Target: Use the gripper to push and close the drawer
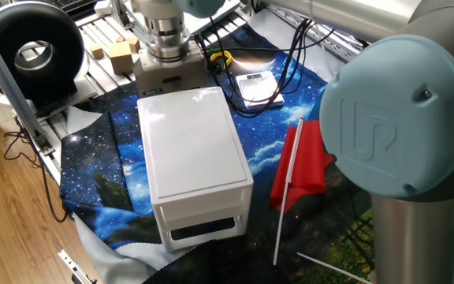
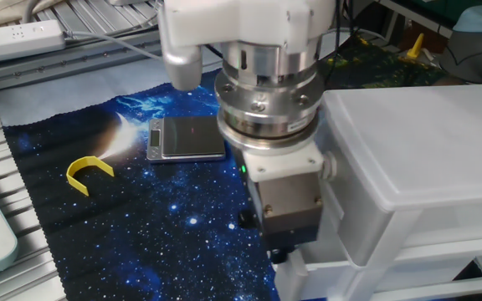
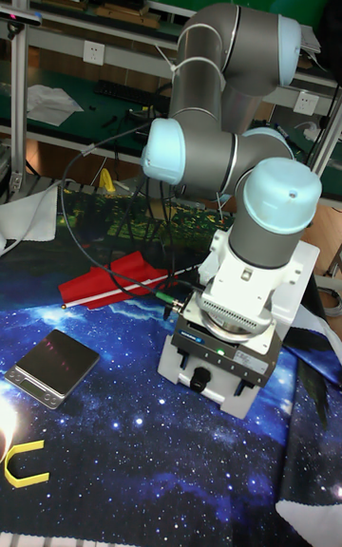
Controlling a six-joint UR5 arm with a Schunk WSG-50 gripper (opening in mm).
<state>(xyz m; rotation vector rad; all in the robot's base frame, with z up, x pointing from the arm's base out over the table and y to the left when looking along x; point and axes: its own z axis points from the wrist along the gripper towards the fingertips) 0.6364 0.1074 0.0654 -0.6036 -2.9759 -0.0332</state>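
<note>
One fixed view: high, behind the white cabinet. Other fixed view: low, close beside the gripper. Tall fixed view: facing the arm head-on, farther off. All share cabinet and star-print cloth.

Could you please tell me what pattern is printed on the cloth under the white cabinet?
The table cloth shows a dark blue starry galaxy print, clearest in the other fixed view.

The gripper points straight down from its ribbed wrist, fingers' spread hidden.
</note>
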